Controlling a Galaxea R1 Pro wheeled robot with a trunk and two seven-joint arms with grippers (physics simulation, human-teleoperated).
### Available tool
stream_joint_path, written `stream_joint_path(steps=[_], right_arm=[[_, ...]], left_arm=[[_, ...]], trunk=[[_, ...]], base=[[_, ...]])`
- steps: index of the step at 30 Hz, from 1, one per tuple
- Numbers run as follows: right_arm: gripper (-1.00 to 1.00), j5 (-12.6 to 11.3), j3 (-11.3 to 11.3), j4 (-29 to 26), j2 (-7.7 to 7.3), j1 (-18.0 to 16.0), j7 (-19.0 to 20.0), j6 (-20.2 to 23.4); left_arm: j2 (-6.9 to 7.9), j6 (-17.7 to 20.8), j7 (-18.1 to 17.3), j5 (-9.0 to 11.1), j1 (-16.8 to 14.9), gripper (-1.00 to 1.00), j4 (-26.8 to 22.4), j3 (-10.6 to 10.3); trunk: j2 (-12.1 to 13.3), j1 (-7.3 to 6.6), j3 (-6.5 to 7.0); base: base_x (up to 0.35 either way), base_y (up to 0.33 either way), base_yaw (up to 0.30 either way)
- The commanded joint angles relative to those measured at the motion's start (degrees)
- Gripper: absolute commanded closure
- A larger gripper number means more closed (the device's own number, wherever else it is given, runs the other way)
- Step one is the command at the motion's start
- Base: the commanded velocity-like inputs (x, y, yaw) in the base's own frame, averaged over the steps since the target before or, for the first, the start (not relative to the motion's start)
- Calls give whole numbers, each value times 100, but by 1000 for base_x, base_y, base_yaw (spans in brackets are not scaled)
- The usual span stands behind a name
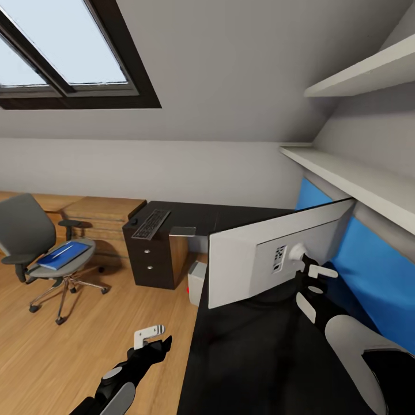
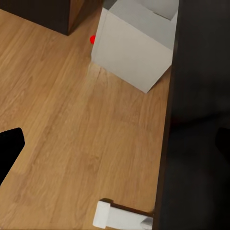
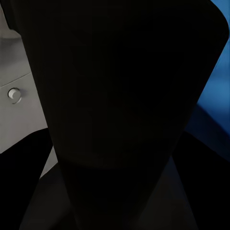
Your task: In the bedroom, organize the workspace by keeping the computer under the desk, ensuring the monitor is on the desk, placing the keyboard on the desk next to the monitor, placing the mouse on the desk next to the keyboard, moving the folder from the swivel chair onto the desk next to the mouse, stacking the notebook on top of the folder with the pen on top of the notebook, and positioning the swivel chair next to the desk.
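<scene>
Where the head camera looks down along the desk (image 1: 253, 363), find the monitor (image 1: 248, 268) standing upright on the glossy black top, grey back turned this way, close to the blue panel (image 1: 369, 276). Find the right claw (image 1: 308, 271) tucked in behind that grey back, at the stand (image 3: 124, 110). Cannot tell whether clamped on the stand or merely set around it (seen along the fingers, just a broad dark cone up close, with a strip of grey back and a small round screw to one side and blue to the other). Lower at the left, see the left claw (image 1: 154, 344) hanging over the wood floor (image 1: 86, 346) just off the desk's edge, spread wide, holding nothing and touching nothing. Note its black fingers (image 2: 9, 153) far apart in the wrist view, with bare planks between. Beyond them, spot the computer (image 2: 134, 52) on the floor, pale grey with a red light at its front, tucked partly under the desk's edge and just beside the black cabinet (image 1: 153, 259). On that cabinet's top, find the keyboard (image 1: 151, 223) lying flat. Well off to the left, see the chair (image 1: 26, 230) standing apart from the desk, with the blue folder (image 1: 63, 255) flat on its seat.
</scene>
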Motion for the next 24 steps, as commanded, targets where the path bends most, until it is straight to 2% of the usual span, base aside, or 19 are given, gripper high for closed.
stream_joint_path(steps=[1,6,13,24], right_arm=[[100,3,61,-8,-3,-9,-23,-28],[100,3,61,-9,-3,-10,-23,-28],[100,3,61,-9,-3,-9,-23,-28],[100,3,61,-9,-3,-11,-23,-28]], left_arm=[[6,7,46,35,-6,-100,-10,-17],[6,7,47,36,-9,-100,-10,-17],[6,7,45,36,-10,-100,-10,-17],[2,7,50,36,-13,-100,-10,-17]], trunk=[[-9,2,-8],[-9,2,-8],[-9,2,-8],[-9,2,-8]], base=[[23,0,0],[38,0,0],[222,0,0],[22,-35,0]])
